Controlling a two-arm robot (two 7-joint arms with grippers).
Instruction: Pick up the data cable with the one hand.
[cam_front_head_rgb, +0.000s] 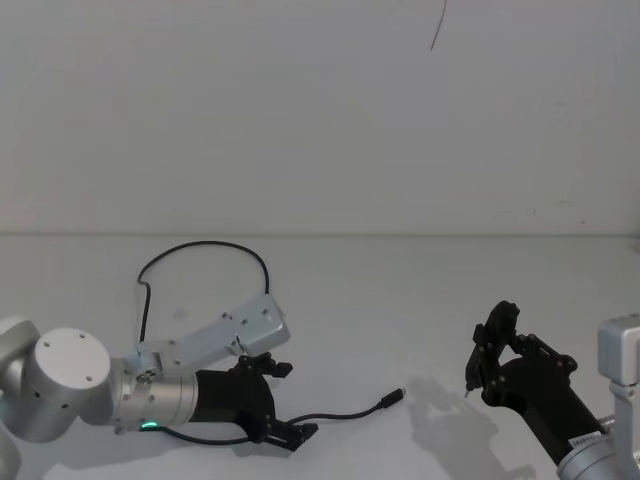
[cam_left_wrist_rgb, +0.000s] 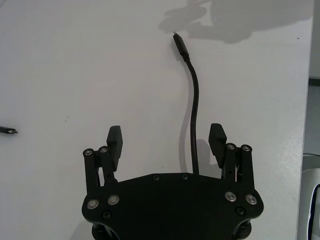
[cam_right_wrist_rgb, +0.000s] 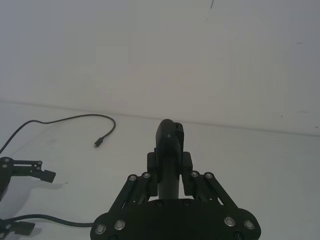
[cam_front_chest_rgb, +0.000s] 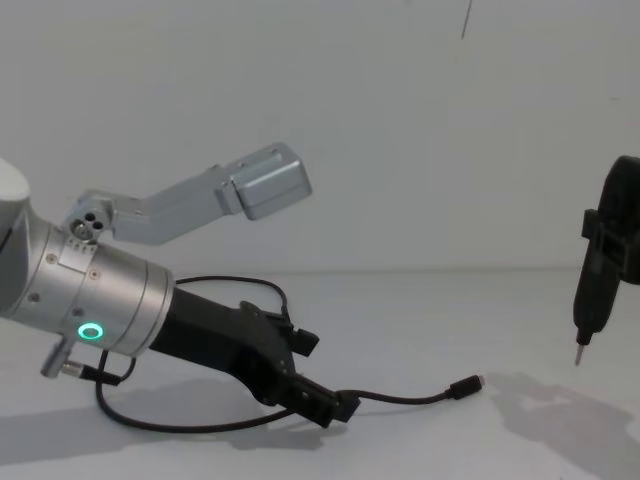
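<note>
Nearest, the fingers (cam_left_wrist_rgb: 115, 137) of the left gripper (cam_front_head_rgb: 295, 400): spread wide to either side of the data cable (cam_front_head_rgb: 345, 412), a gap on each side, not clamped. Behind them, away from the cable's free plug (cam_front_head_rgb: 393, 399), a black wrist (cam_front_chest_rgb: 210, 335), then the silver arm (cam_front_chest_rgb: 100, 285) with its glowing green ring (cam_front_chest_rgb: 91, 331). Cable itself slack on the white tabletop (cam_front_head_rgb: 400, 300), looping round behind that arm. Well off to the plug's far side, the right gripper (cam_right_wrist_rgb: 170, 162), fingers clamped on a black pen-like tool (cam_front_chest_rgb: 600, 270), metal tip (cam_front_chest_rgb: 577, 357) hanging above the tabletop.
</note>
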